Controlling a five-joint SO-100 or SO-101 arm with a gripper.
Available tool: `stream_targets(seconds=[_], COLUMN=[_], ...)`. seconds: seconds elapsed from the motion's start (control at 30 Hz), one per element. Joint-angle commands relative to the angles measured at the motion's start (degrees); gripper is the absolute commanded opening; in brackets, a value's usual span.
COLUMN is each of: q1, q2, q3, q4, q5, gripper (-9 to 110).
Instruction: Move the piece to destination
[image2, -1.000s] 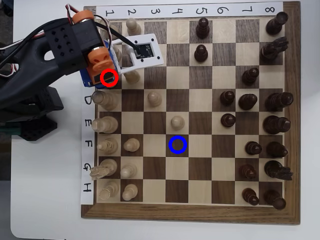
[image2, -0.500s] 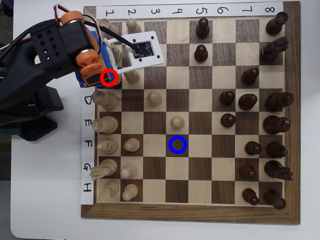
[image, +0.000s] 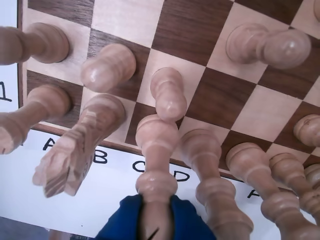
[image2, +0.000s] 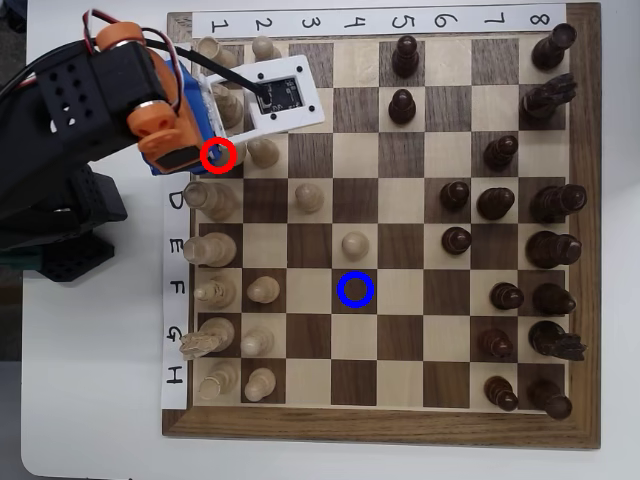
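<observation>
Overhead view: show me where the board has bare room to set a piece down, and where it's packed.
Open: the blue-circled square and the squares around it, bordered above by a lone pale pawn; also the bottom middle rows. Crowded: the pale pieces along the left edge, the dark pieces on the right, and the red circle corner under the arm.

In the overhead view, a white paper strip (image2: 380, 21) along the wooden chessboard's top edge reads 1 to 8. A second white strip (image2: 175, 290) on its left edge shows D, E, F, G, H. The wrist view shows a white label strip (image: 107, 172) reading A, B, C, D, and a 1 at the left edge.
</observation>
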Motion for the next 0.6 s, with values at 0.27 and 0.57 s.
stream_targets(seconds=[0.27,0.57], q1=[2.46,2.46], q2=[11.16,12.92], q3=[-8.79,-8.79], q4=[2.02,2.02], q5=[5.10,2.81], gripper=[0,0])
